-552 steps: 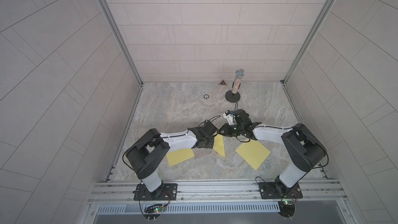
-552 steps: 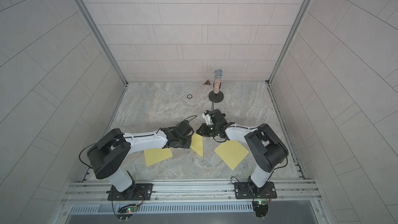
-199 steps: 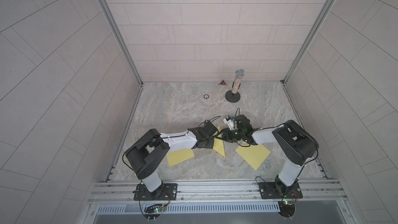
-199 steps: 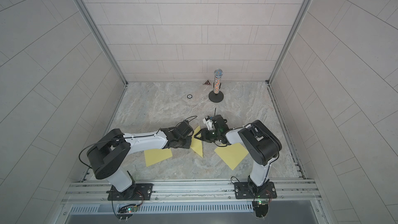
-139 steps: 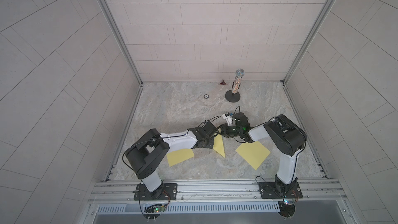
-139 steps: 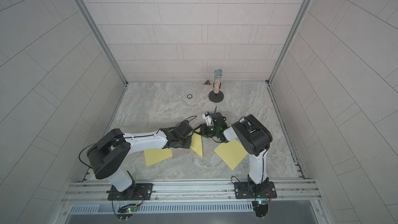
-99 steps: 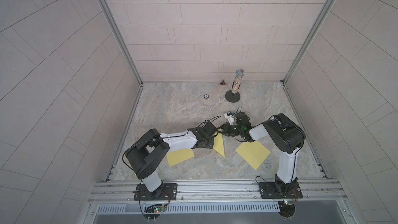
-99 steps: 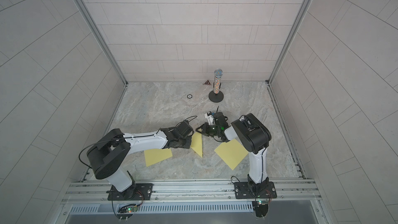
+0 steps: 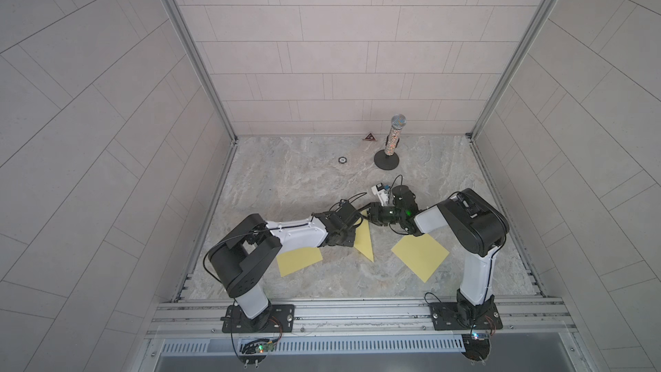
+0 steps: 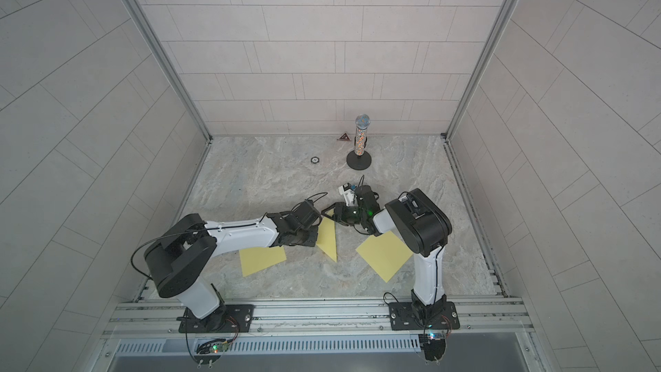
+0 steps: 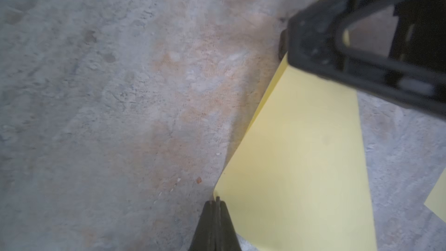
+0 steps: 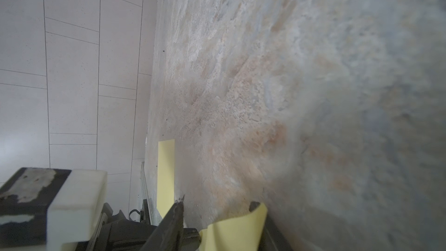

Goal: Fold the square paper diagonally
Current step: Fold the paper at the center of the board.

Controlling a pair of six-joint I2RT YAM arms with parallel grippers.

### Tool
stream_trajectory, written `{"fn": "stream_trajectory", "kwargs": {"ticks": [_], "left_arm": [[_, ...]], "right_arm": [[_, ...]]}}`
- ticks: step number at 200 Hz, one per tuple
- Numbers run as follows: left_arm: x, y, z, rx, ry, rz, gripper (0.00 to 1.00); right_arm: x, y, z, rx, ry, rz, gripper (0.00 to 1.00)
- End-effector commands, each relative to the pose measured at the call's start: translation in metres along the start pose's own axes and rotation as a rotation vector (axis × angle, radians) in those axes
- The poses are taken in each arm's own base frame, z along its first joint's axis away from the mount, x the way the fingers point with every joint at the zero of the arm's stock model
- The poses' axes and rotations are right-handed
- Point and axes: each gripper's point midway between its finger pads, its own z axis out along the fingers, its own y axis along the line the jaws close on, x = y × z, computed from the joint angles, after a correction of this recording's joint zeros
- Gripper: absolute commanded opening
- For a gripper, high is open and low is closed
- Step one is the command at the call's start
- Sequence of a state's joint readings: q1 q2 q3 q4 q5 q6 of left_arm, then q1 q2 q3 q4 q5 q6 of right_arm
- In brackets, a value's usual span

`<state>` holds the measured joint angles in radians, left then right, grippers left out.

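Observation:
The square paper (image 9: 365,241) (image 10: 329,236) is yellow and lies folded into a triangle on the marble table, between both arms. My left gripper (image 9: 353,239) (image 11: 215,200) is shut, its tips resting at the paper's (image 11: 301,165) left-hand corner. My right gripper (image 9: 370,213) (image 12: 217,204) is at the paper's far tip. Its jaws stand apart, and the curled-up corner of the paper (image 12: 236,230) sits between them against one finger. The right gripper's fingers (image 11: 337,51) show dark over the paper in the left wrist view.
Two more flat yellow sheets lie near the front, one on the left (image 9: 298,261) (image 12: 166,172) and one on the right (image 9: 420,254). A microphone on a round stand (image 9: 391,144), a small ring (image 9: 342,160) and a small triangle (image 9: 369,137) sit at the back. Tiled walls close in three sides.
The right arm's elbow has swung inward while its gripper stayed at the paper's far tip. The left arm and the folded paper have not moved.

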<state>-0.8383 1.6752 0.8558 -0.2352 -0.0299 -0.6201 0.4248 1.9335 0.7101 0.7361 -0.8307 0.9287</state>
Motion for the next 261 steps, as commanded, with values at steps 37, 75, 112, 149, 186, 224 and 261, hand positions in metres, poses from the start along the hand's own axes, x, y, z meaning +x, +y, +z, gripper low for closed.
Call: {"fn": "stream_trajectory", "kwargs": {"ticks": [37, 75, 112, 149, 186, 224, 261], "left_arm": [[0.030, 0.026, 0.005, -0.097, 0.089, 0.019, 0.00], [0.030, 0.026, 0.005, -0.099, 0.088, 0.019, 0.00], [0.030, 0.027, 0.004, -0.100, 0.086, 0.020, 0.00], [0.030, 0.027, 0.004, -0.098, 0.083, 0.021, 0.00], [0.030, 0.026, 0.004, -0.097, 0.080, 0.021, 0.00], [0.031, 0.026, 0.004, -0.095, 0.077, 0.024, 0.00], [0.031, 0.027, 0.004, -0.096, 0.076, 0.025, 0.00]], "right_arm": [[0.045, -0.026, -0.020, 0.064, 0.047, 0.085, 0.38], [0.044, -0.023, -0.016, 0.037, 0.058, 0.092, 0.09], [0.048, -0.025, -0.019, 0.059, 0.072, 0.089, 0.00], [0.065, -0.027, -0.031, 0.086, 0.076, 0.095, 0.41], [0.093, -0.026, -0.036, 0.102, 0.101, 0.102, 0.36], [0.106, -0.022, -0.032, 0.088, 0.121, 0.114, 0.09], [0.106, -0.024, -0.035, 0.096, 0.101, 0.125, 0.00]]}}
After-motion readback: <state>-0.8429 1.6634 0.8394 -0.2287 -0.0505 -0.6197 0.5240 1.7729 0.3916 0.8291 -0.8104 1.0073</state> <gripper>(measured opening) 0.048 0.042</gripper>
